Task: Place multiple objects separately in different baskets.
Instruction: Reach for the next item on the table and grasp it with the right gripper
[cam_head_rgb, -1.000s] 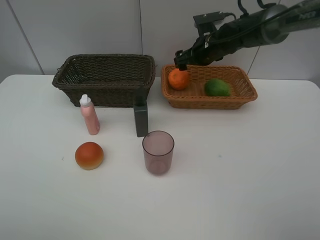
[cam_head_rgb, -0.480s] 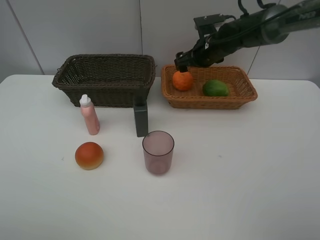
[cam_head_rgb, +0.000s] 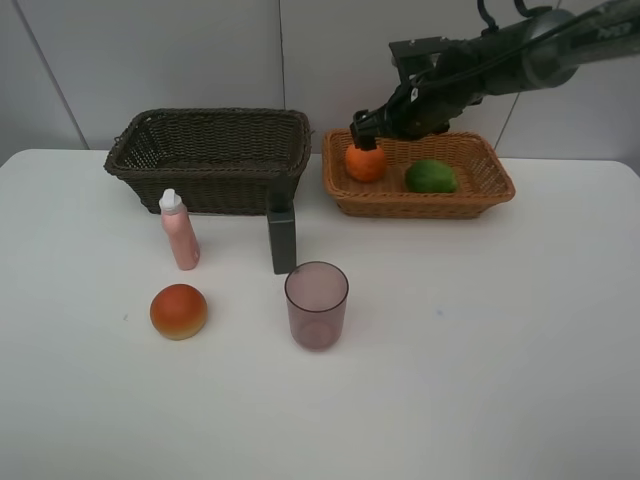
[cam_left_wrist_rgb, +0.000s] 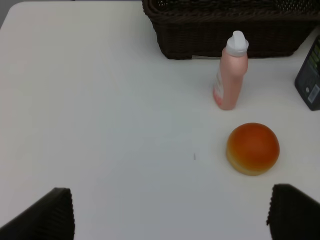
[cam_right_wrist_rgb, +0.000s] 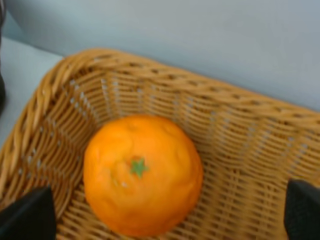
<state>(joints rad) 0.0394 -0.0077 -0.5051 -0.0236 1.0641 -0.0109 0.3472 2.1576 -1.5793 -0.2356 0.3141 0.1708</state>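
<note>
the orange (cam_right_wrist_rgb: 142, 172) sits on the floor of the tan basket (cam_head_rgb: 480, 196), at its left end, with the lime (cam_head_rgb: 432, 176) apart from it toward the middle. my right gripper (cam_head_rgb: 364, 135) hovers just above the orange with its jaws spread as wide as they go. in the wrist view one finger shows on each side and nothing is gripped between them. i judge this drop as done, so the job now is a clean exit. i'd lift straight up until the fingers clear the rim, with no sideways swing low down, or a finger could nudge the orange or catch the wicker. the tan basket stands at the back edge of the table (cam_head_rgb: 500, 380), just right of the dark basket (cam_head_rgb: 210, 185). the bottle (cam_head_rgb: 180, 232), box (cam_head_rgb: 282, 240), bun (cam_left_wrist_rgb: 252, 148) and cup (cam_head_rgb: 316, 304) wait on the table in front of the dark basket. my left gripper (cam_left_wrist_rgb: 170, 212) hangs fully open and empty above the table near the bun.
</note>
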